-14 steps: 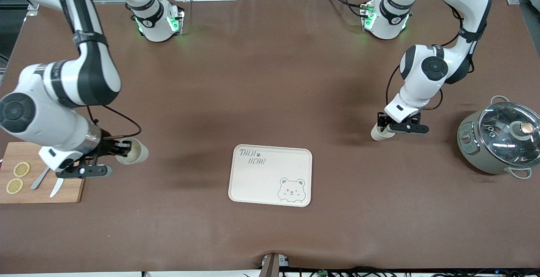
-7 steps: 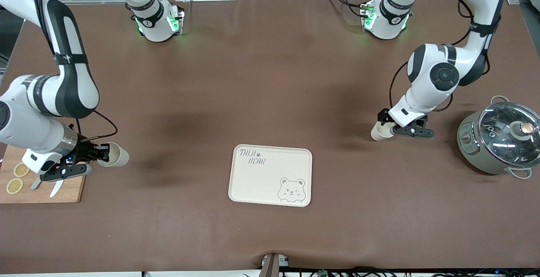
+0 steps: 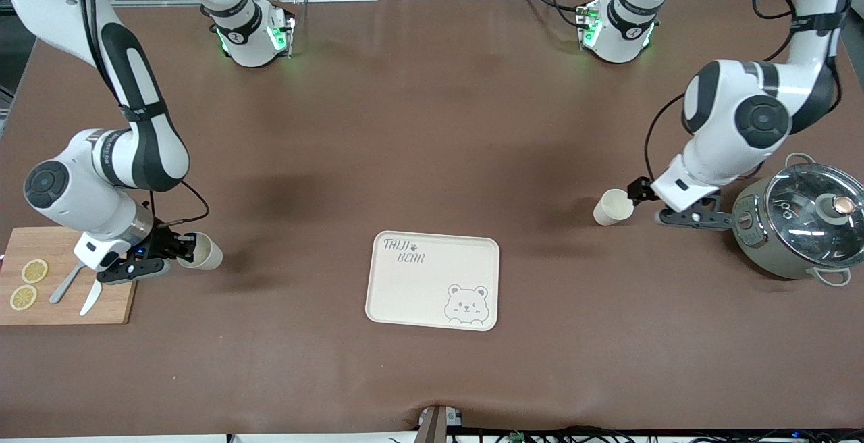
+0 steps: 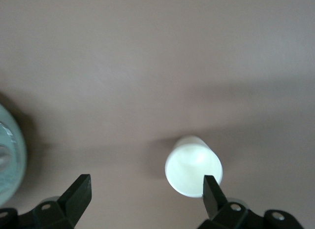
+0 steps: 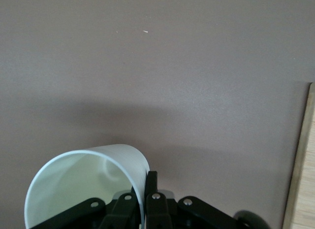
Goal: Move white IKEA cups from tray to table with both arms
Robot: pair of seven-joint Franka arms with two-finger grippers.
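**A:** Where does your right gripper [image 3: 183, 252] sit?

**B:** You will find it low over the brown table [image 3: 432, 159], just beside the wooden cutting board [image 3: 67, 308] at the right arm's end; its fingers are pinched on the rim of one white cup [image 3: 204, 252], one finger inside the mouth and one outside, as your right wrist view shows [image 5: 88, 184]; the cup is tipped, its mouth turned toward the gripper.

**A:** And your left gripper [image 3: 641, 198]?

**B:** Its fingers stand wide apart and grip nothing; in your left wrist view the second white cup [image 4: 193, 165] stands upright on the table, close against one fingertip [image 4: 210, 187]; in the front view that cup [image 3: 613, 207] stands on its own, between the tray and the pot, just beside the gripper.

**A:** What else do you have on the table?

**B:** The bear-printed tray [image 3: 432, 281] lies flat at the middle, well apart from both cups; the lidded pot [image 3: 796, 223] stands at the left arm's end; lemon slices [image 3: 28, 283] and cutlery [image 3: 58, 294] lie on the board.
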